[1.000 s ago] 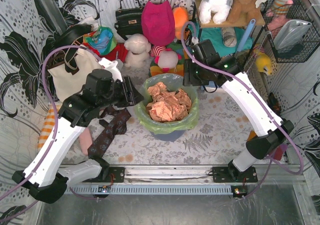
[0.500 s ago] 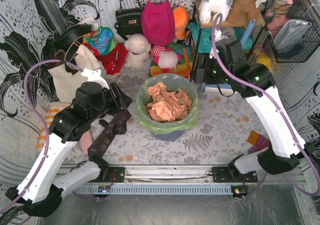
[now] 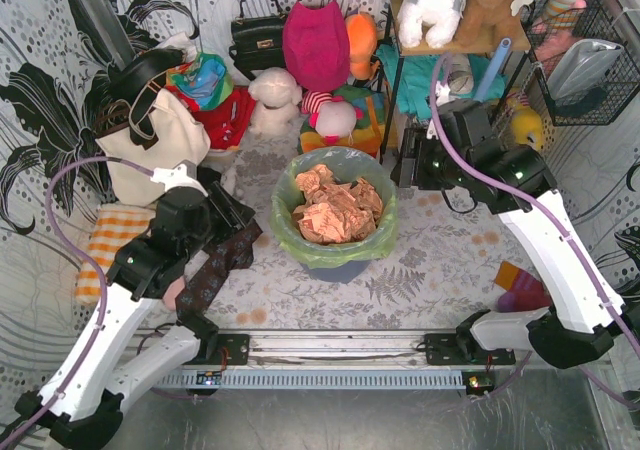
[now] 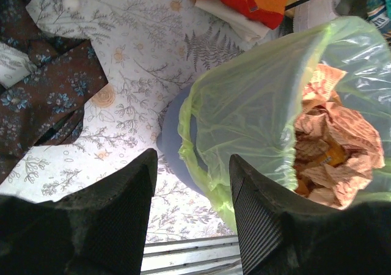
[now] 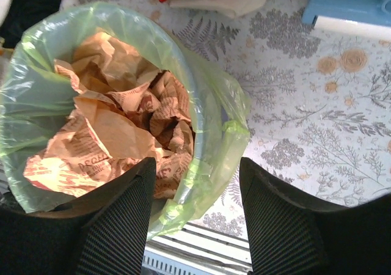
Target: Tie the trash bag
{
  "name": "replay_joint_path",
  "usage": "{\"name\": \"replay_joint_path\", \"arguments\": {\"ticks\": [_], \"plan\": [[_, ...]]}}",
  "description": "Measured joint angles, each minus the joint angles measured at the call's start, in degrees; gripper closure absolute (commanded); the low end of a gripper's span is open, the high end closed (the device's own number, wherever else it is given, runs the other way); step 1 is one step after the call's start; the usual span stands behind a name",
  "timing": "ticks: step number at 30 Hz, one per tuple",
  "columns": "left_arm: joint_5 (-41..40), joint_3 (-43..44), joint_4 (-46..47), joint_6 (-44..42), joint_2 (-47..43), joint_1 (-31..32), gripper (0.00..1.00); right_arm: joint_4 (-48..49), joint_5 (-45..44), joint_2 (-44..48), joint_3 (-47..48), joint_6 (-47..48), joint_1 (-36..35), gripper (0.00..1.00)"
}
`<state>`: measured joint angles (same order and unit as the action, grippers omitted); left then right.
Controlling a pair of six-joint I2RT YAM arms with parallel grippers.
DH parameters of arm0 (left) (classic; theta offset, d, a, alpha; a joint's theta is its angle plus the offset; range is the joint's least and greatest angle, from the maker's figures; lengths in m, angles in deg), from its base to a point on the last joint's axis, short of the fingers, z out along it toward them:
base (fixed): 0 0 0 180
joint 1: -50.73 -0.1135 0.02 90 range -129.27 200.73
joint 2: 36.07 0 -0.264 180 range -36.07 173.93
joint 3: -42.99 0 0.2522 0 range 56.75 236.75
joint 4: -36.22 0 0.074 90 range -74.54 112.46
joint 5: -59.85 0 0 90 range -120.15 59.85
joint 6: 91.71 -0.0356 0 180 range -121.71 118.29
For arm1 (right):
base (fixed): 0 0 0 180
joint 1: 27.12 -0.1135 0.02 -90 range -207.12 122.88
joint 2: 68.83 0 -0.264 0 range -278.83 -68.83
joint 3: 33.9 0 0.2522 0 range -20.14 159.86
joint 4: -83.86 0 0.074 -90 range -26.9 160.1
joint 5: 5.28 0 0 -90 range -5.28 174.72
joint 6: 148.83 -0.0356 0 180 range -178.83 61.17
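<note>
The left gripper (image 4: 192, 180) had its two black fingers spread with nothing between them. In the top view it sat left of centre, near the trash bag (image 4: 244, 104) but apart from it. The right gripper (image 5: 197, 186) was also spread and empty, up and to the right of the bag in that view. The bag stood at the middle of the top view with its mouth open and untied. Its lime-green rim was folded down over the blue-grey bin (image 4: 171, 146), and crumpled orange-brown paper (image 5: 116, 128) filled it. A dark floral cloth (image 4: 43, 91) lay on the patterned table (image 5: 317, 122) at the upper left of the left wrist view.
</note>
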<state>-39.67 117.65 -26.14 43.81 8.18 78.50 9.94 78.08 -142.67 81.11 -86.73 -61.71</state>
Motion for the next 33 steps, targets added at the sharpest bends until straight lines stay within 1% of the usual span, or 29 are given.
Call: {"name": "replay_joint_path", "arguments": {"ticks": [4,8,10,14,26,30,33], "plan": [[0.8,-5.1,3.0,1.4,-0.6,-0.3,0.41,0.0,0.5,0.1,-2.8,-0.2,0.0,0.44],[3.6,-10.7,6.7,2.0,0.3,-1.0,0.4,0.5,1.4,1.7,-5.7,-0.6,0.0,0.44],[5.6,-13.4,8.9,2.1,0.9,-1.6,0.35,1.1,1.7,3.1,-7.7,-0.9,0.0,0.44],[10.3,-17.8,12.8,2.3,1.2,-3.5,0.33,1.6,2.3,4.3,-9.6,-1.2,0.0,0.44],[23.8,-25.0,23.4,2.2,4.1,-8.5,0.33,3.8,3.4,5.6,-13.3,-1.7,0.0,0.44],[27.0,-26.3,26.4,2.2,6.2,-9.2,0.36,4.1,3.4,6.0,-14.3,-1.9,0.0,0.44],[29.0,-27.1,28.1,1.9,6.8,-10.0,0.37,4.2,3.4,6.3,-15.1,-2.3,0.0,0.44]]}}
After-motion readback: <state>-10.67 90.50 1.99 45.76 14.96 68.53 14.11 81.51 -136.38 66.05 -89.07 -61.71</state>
